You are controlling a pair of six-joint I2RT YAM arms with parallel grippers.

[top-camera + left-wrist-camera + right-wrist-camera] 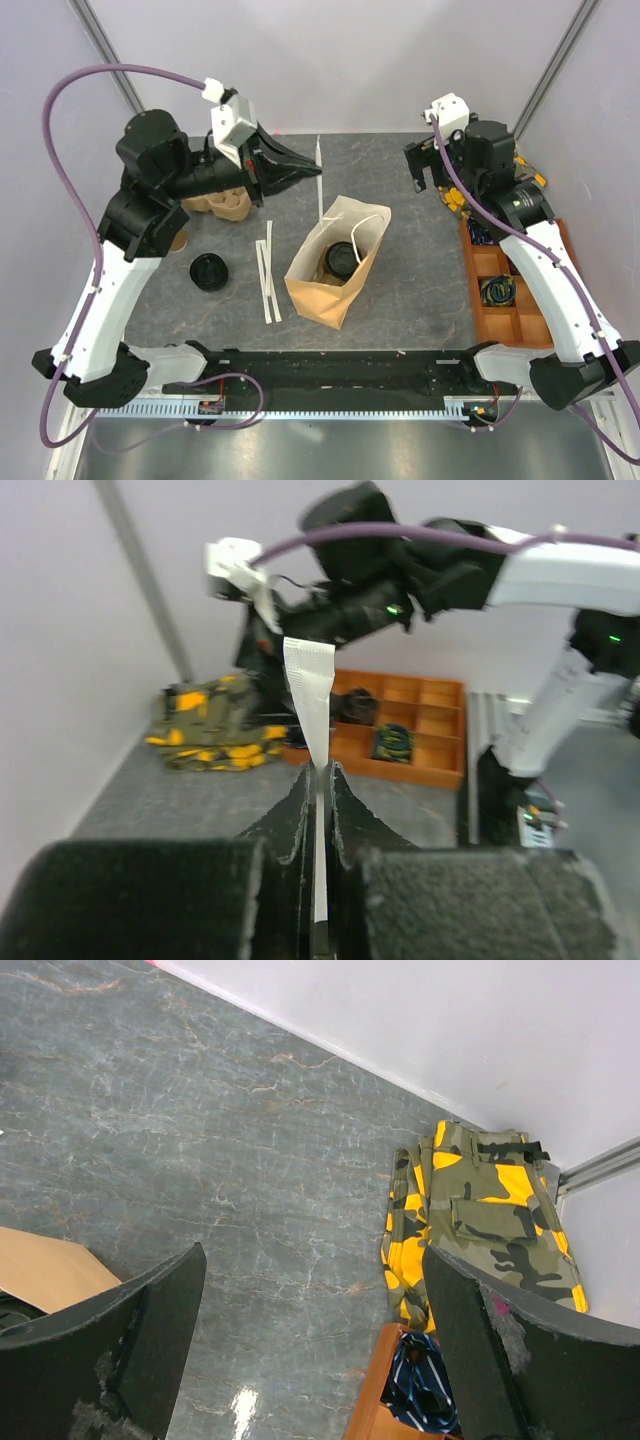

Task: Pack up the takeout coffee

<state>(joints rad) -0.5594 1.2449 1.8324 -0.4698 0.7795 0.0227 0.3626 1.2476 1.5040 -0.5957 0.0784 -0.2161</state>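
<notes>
Takeout coffee (340,259), one cup, is seen inside the one paper bag (318,296), well apart from left fingers (294,815), clamped on one white strip (311,695), and right fingers (155,1330), spread wide

- No text, brand, number or sign can be read in any view.
- The paper bag (318,298), the white strip (310,695) and the lid of the takeout coffee (340,258) show plain, unmarked faces.

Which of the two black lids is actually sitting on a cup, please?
The one capping the takeout coffee, standing inside the paper bag. The loose lid lies on the table, left of the bag, with no cup.
</notes>
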